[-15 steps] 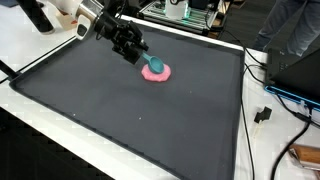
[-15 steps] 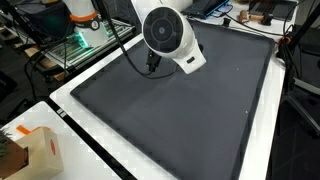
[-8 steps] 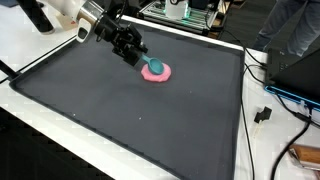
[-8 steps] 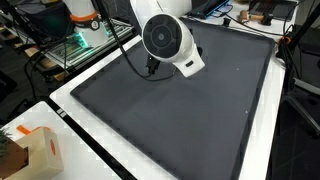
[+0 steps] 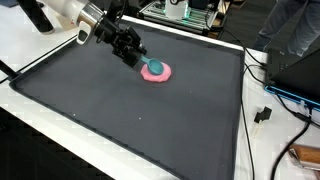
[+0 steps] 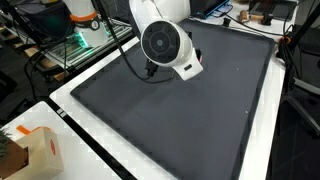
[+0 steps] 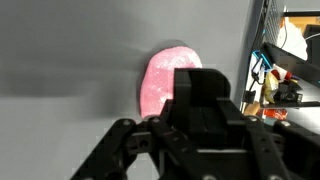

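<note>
One gripper (image 5: 139,59) is recorded just beside the pink dough (image 5: 157,73), on the dough's side toward the arm. A blue-green spoon is held by its handle in the gripper, over the dough. Whether the two touch cannot be told.

The dough rests flat on the black mat (image 5: 130,115), with bare mat all round it.

Finger spread: cannot be told. In the wrist view the gripper's dark housing covers the lower part of the dough and hides the spoon. In an exterior view the arm (image 6: 163,42) blocks the dough almost entirely.

Assessment: the step in hand appears to be the approach to the dough with the spoon. To do it well:
- Centre the spoon over the dough, not over the dough's rim.
- Come down straight and slowly, because a sideways nudge would likely slide the dough on the mat.
- Confirm the fingers hold the spoon firmly before lowering.
- Keep hold. The spoon looks small and could slip out.
</note>
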